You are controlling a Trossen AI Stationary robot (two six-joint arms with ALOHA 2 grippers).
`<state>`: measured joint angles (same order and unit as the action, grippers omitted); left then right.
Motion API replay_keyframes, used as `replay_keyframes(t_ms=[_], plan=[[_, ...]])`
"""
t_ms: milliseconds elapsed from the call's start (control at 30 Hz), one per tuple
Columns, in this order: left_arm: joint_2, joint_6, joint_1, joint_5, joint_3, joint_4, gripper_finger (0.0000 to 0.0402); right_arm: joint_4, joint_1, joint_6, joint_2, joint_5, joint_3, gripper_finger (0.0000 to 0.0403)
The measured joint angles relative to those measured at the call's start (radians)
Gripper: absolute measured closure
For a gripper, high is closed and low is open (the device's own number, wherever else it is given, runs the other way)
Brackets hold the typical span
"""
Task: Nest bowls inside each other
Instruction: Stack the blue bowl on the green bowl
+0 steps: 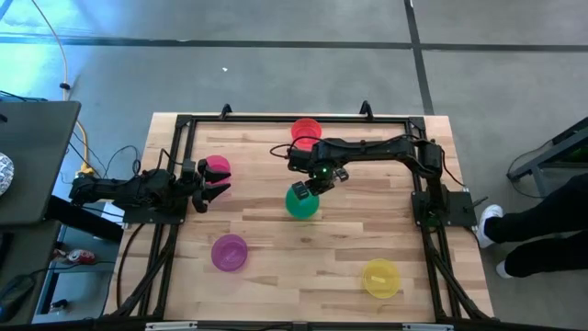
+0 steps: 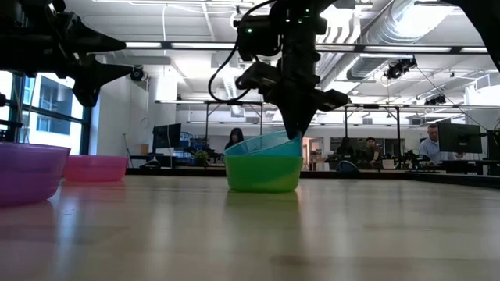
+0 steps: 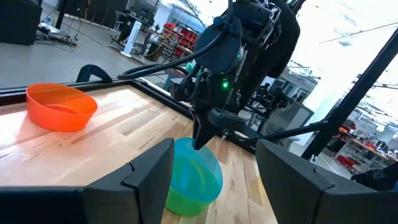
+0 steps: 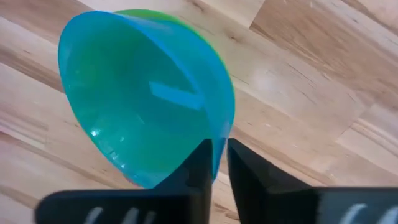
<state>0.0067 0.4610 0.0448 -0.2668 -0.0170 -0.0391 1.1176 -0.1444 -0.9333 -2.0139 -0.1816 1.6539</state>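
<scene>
Partly hidden green bowl (image 4: pixel 186 25), blue bowl (image 4: pixel 137 99) inside, right gripper (image 4: pixel 219 163) pinching rim

Open wood surrounds the green bowl (image 1: pixel 301 203); the right hand (image 1: pixel 315 187) blocks it from above.

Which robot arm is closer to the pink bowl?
The left. The left gripper is open near the pink bowl, but well above it. The right gripper is farther off at mid-table, its fingers shut on the blue bowl inside the green bowl.

Right gripper (image 4: pixel 219 163) jaws pinch tilted blue bowl (image 4: pixel 134 112) rim over green bowl (image 4: pixel 186 28).
</scene>
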Motion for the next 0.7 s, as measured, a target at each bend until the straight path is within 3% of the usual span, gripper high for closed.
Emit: replay_keyframes(t_ms=[133, 700], plan=[[0.0, 0.0, 0.0, 0.0, 0.0, 0.0, 0.0186, 0.0, 0.001, 0.018, 0.0, 0.008, 0.0, 0.0398], [0.0, 0.014, 0.0, 0.028, 0.0, 0.005, 0.0186, -0.037, 0.023, 0.026, -0.073, -0.04, 0.0, 0.0402]])
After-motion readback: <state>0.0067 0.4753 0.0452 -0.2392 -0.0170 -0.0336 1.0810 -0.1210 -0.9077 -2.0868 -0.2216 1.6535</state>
